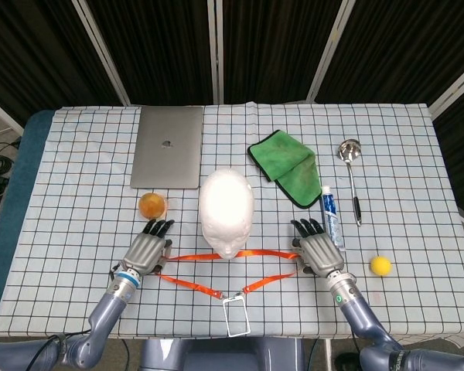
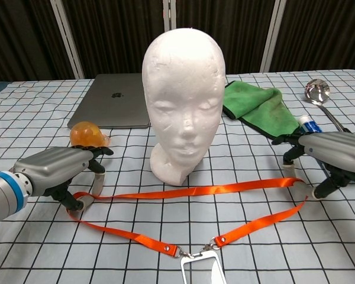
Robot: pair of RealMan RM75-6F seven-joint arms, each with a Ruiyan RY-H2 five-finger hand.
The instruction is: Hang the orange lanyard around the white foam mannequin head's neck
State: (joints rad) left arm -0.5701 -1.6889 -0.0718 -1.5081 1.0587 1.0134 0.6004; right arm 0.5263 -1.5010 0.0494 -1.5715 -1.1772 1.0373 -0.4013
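— Where's the orange lanyard [image 2: 189,190]?

— Flat on the checked worktop [image 1: 417,154], stretched in front of the white foam mannequin head [image 2: 183,94], its clear badge holder [image 1: 236,316] at the near edge.

— And the hands?

— Left hand [image 2: 62,170] sits on the strap's left loop, fingers [image 2: 98,181] curled down around it. Right hand [image 2: 334,155] grips the right loop the same way.

— Anything else out?

— A laptop [image 1: 168,147], a green cloth [image 1: 284,162], a ladle [image 1: 350,170], a toothpaste tube [image 1: 331,215], a yellow ball [image 1: 380,266], an orange ball [image 1: 152,205].
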